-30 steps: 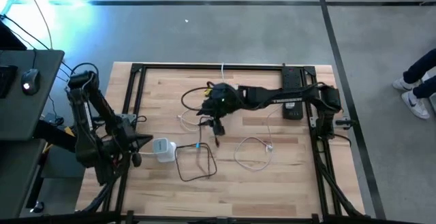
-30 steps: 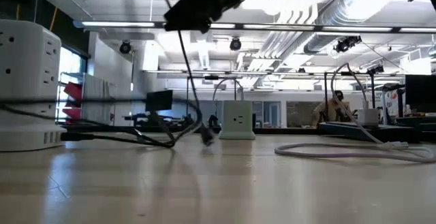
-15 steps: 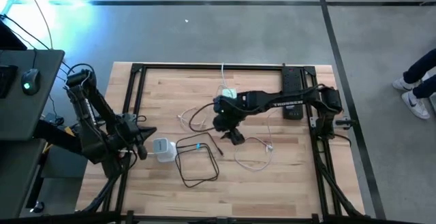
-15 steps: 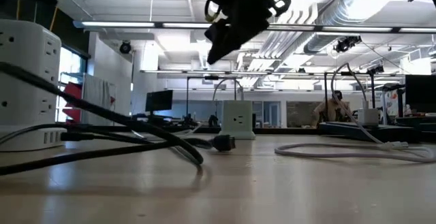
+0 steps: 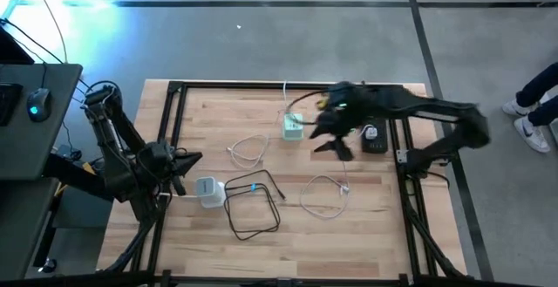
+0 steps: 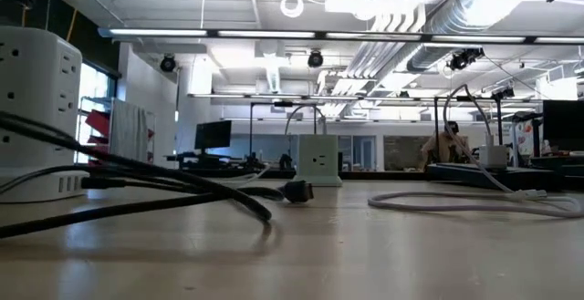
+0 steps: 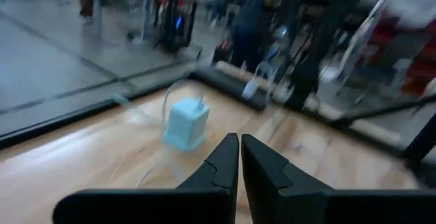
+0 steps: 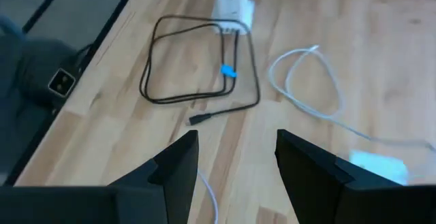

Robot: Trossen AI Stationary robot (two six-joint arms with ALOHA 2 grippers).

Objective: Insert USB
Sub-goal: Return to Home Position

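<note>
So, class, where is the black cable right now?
In the high view the black cable lies looped on the table's left half, right beside the white power block.

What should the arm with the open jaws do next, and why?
Probably draw the right gripper back toward its base at the right edge of the table. Its jaws are open and empty, the black USB cable lies on the wood running to the white outlet extension, and the left gripper sits shut at the left edge.

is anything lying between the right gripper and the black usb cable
Only a white cable strand, flat on the wood by the open right gripper; beyond it, bare table up to the black USB cable.
</note>
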